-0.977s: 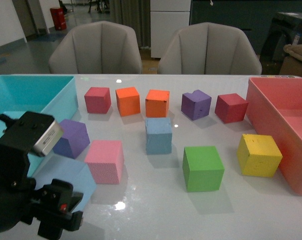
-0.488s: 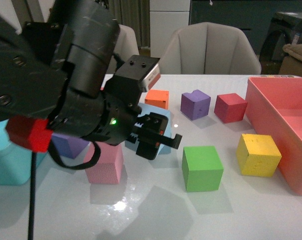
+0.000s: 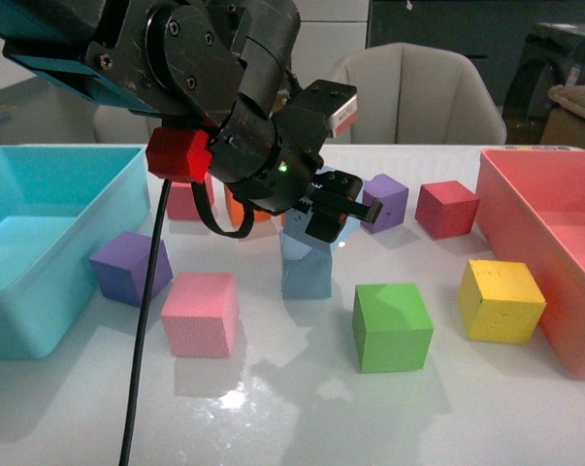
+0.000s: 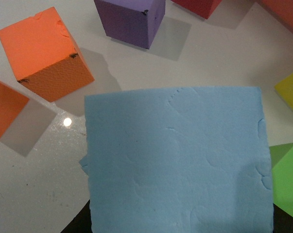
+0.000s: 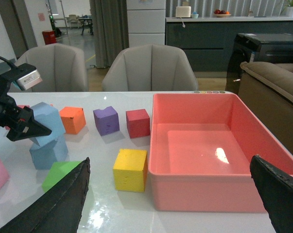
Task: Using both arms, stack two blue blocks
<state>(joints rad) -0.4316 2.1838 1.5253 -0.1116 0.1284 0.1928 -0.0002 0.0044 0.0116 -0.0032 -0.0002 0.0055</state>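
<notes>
My left gripper (image 3: 329, 209) is shut on the pale blue block (image 4: 178, 160), which fills most of the left wrist view. In the right wrist view this block (image 5: 45, 117) hangs tilted just above the steel blue block (image 5: 49, 151); I cannot tell whether they touch. The steel blue block (image 3: 307, 274) stands on the white table at the middle, partly hidden by the left arm. My right gripper (image 5: 168, 204) is open and empty, high over the table's near right side, facing the pink bin. It is not in the front view.
A turquoise bin (image 3: 40, 243) stands at the left and a pink bin (image 3: 544, 252) at the right. Pink (image 3: 200, 311), green (image 3: 392, 325), yellow (image 3: 503, 299), purple (image 3: 132, 267), red (image 3: 447, 209) and orange (image 4: 44, 53) blocks lie around the steel blue block.
My left arm has lifted the pale blue block from the front left of the table and carried it right and back, to just over the steel blue block.
</notes>
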